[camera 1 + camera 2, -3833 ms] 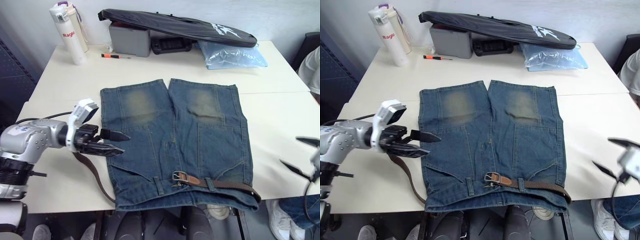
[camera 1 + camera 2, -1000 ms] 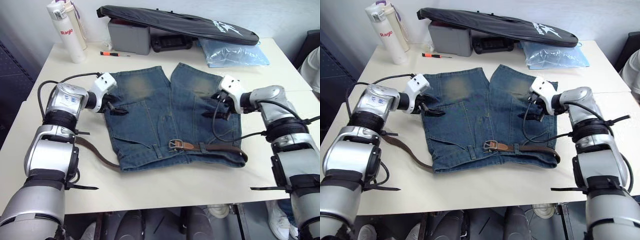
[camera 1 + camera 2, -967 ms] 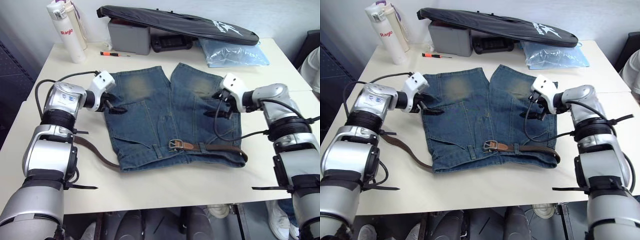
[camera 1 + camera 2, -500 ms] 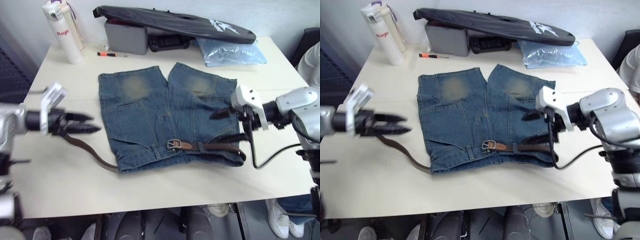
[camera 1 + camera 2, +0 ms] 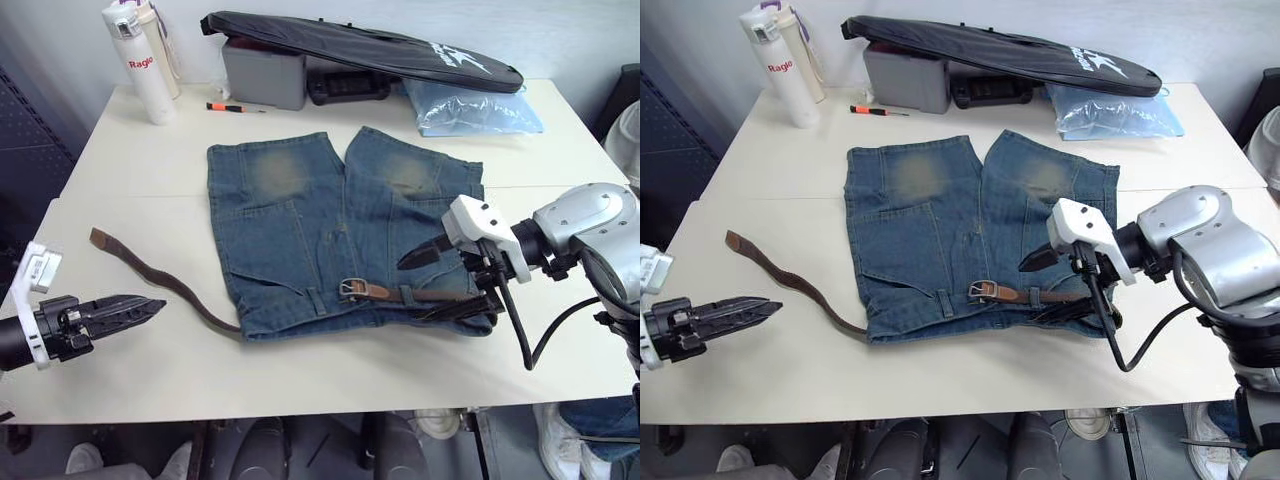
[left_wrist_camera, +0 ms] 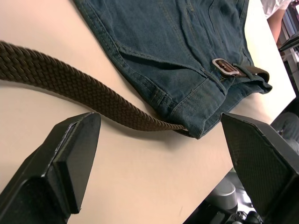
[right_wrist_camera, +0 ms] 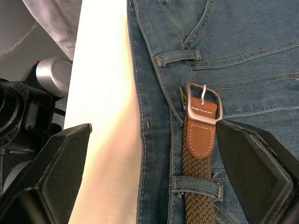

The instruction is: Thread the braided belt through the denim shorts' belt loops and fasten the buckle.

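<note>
Cream-coloured table (image 5: 330, 370) carries the faded blue denim shorts (image 5: 300, 230), laid flat, waistband toward the near edge. Dark-brown braided belt (image 5: 150, 272) runs through loops on the right half; its silver rectangular buckle (image 5: 352, 289) rests at the fly, and its free end trails left across the table. Left tool (image 5: 130, 305), spread wide, hovers near the strap. Right tool (image 5: 440, 280), also wide, straddles the threaded belt.

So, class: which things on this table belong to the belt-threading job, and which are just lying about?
Job: braided belt, denim shorts, belt loops, buckle.

Lying about: white bottle, screwdriver, black bag, grey box, plastic bag.
</note>
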